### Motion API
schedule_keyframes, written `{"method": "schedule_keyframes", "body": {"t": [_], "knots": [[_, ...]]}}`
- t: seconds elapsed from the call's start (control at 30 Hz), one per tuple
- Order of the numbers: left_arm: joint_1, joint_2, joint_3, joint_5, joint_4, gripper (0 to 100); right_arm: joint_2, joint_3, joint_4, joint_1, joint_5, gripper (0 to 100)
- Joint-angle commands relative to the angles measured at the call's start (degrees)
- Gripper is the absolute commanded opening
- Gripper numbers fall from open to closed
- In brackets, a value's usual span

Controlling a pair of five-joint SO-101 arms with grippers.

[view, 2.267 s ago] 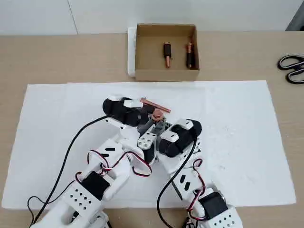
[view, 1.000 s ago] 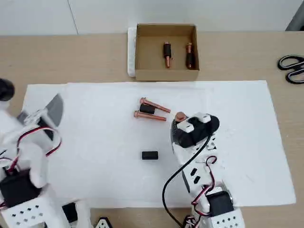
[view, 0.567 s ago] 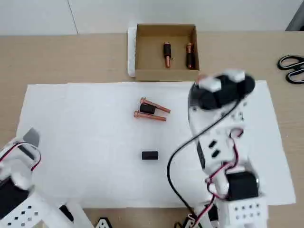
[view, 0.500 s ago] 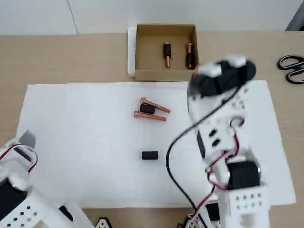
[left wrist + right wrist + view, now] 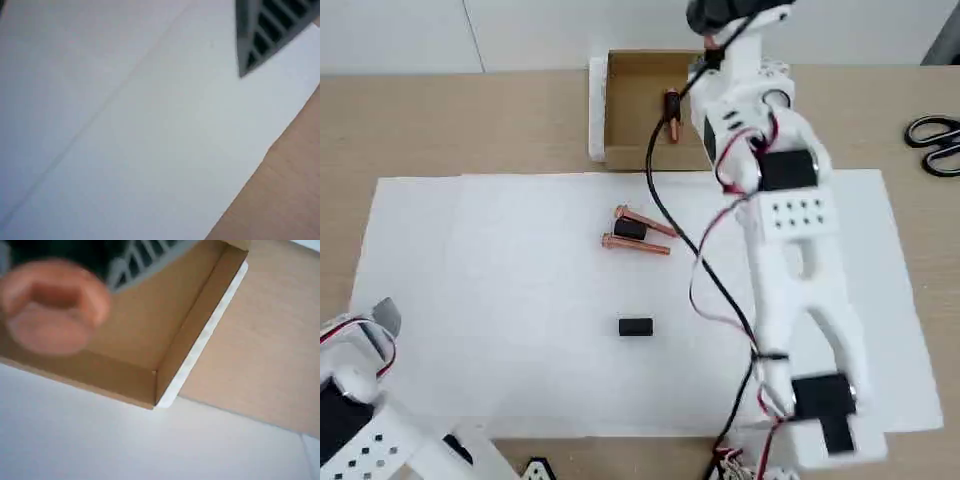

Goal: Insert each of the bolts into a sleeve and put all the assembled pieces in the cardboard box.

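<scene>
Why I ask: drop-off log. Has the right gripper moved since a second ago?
Yes: the right gripper, gripping a bolt, went from the white paper to over the cardboard box.

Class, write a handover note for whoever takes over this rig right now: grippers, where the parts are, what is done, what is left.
Right gripper: above the cardboard box, shut on a bolt; its sleeve cannot be made out.
Left gripper: at the white paper edge.
Done: two assembled pieces lie in the box.
Left: drop the held bolt in; two loose bolts with a sleeve between them, plus another sleeve, need assembling and boxing.
</scene>
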Motion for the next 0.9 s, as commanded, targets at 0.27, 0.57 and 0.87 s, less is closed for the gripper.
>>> {"method": "schedule_keyframes", "body": {"t": [0.27,0.57,0.87], "knots": [[-4.48,-0.70,-3.56,-4.57,2.99,31,30.46,-21.01,-13.05,4.62,0.00,0.4],[-11.52,-0.70,-3.82,-8.26,2.64,31,44.44,-29.36,-17.80,4.53,0.00,0.4],[-11.52,-0.70,-3.82,-8.44,2.90,31,48.48,-29.36,-18.24,3.30,0.09,0.8]]}}
